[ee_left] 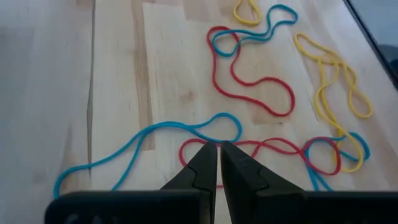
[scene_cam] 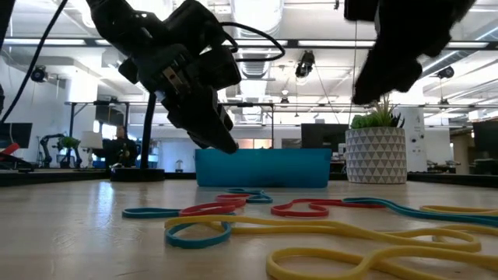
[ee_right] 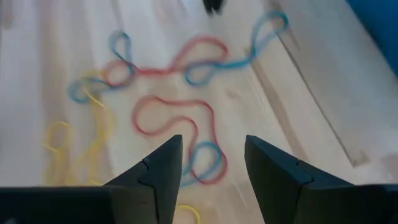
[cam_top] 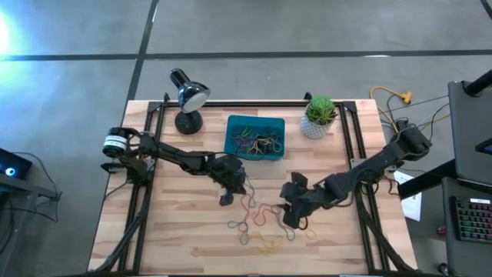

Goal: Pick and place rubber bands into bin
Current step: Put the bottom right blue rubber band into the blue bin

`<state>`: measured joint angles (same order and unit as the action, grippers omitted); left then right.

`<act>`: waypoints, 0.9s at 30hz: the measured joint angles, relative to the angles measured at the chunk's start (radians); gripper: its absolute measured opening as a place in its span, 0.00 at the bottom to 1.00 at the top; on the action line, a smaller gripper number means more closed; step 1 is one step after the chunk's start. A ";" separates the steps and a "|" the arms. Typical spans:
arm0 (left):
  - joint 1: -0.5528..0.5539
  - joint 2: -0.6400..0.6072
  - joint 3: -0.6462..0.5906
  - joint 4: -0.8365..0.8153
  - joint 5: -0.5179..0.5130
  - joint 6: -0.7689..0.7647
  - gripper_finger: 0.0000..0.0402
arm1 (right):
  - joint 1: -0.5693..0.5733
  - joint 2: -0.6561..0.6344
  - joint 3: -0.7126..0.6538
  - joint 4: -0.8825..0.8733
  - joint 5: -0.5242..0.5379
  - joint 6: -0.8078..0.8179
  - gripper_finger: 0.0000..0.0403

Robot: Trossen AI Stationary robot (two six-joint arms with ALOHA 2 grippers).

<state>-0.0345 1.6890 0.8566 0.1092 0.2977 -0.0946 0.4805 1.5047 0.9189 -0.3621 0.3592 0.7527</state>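
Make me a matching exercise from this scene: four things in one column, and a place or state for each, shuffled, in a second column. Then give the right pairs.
Things
1. left hand
2. right hand
3. bin
4. plant pot

Places or states
A. at the back of the table, to the right of the bin
B. fingers part open, over loose rubber bands
C. between the desk lamp and the plant pot, holding a heap of bands
D. fingers shut, tips at the crossing of a blue band and a red band

Pairs: 1-D, 2-B, 3-C, 4-A
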 joint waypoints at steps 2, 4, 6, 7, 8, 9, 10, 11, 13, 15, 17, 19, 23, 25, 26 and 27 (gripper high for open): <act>0.000 -0.003 0.000 -0.003 0.000 -0.005 0.01 | 0.000 0.027 -0.017 -0.001 -0.005 0.027 0.40; 0.000 -0.013 0.000 -0.003 0.000 -0.006 0.01 | 0.000 0.064 -0.024 0.012 -0.039 0.057 0.41; 0.000 -0.027 0.000 0.002 0.000 -0.006 0.01 | 0.002 0.103 -0.026 0.033 -0.081 0.074 0.41; 0.000 -0.037 0.000 -0.003 0.000 -0.006 0.01 | 0.002 0.121 -0.026 0.057 -0.104 0.077 0.42; 0.000 -0.042 0.000 -0.006 0.001 -0.007 0.01 | 0.005 0.138 -0.026 0.077 -0.124 0.083 0.42; 0.000 -0.049 0.000 -0.004 0.001 -0.007 0.01 | 0.007 0.152 -0.025 0.088 -0.131 0.094 0.42; 0.000 -0.057 0.000 -0.008 0.000 -0.007 0.01 | 0.009 0.165 -0.019 0.089 -0.131 0.111 0.42; 0.000 -0.065 0.000 -0.013 0.001 -0.007 0.01 | 0.012 0.177 -0.012 0.089 -0.129 0.129 0.43; 0.000 -0.079 0.000 -0.009 0.000 -0.007 0.01 | 0.013 0.191 -0.003 0.094 -0.127 0.172 0.43; 0.000 -0.088 0.000 -0.013 0.000 -0.007 0.01 | 0.013 0.201 0.005 0.089 -0.125 0.218 0.43; 0.000 -0.094 0.000 -0.015 0.001 -0.005 0.01 | 0.018 0.210 0.009 0.090 -0.124 0.263 0.43; 0.000 -0.101 0.000 -0.014 0.001 -0.005 0.01 | 0.026 0.215 0.009 0.086 -0.124 0.303 0.43; 0.000 -0.106 0.000 -0.016 0.000 -0.004 0.01 | 0.048 0.240 0.011 0.081 -0.124 0.372 0.43; 0.000 -0.106 0.000 -0.015 0.001 -0.004 0.01 | 0.057 0.256 0.012 0.090 -0.124 0.402 0.43; 0.000 -0.106 0.000 -0.015 0.000 -0.004 0.01 | 0.060 0.267 0.014 0.089 -0.124 0.415 0.43; 0.000 -0.106 0.000 -0.016 0.001 -0.004 0.01 | 0.063 0.280 0.020 0.089 -0.123 0.422 0.43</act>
<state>-0.0345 1.5829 0.8566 0.0931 0.2983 -0.0984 0.5435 1.7845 0.9386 -0.2733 0.2357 1.1745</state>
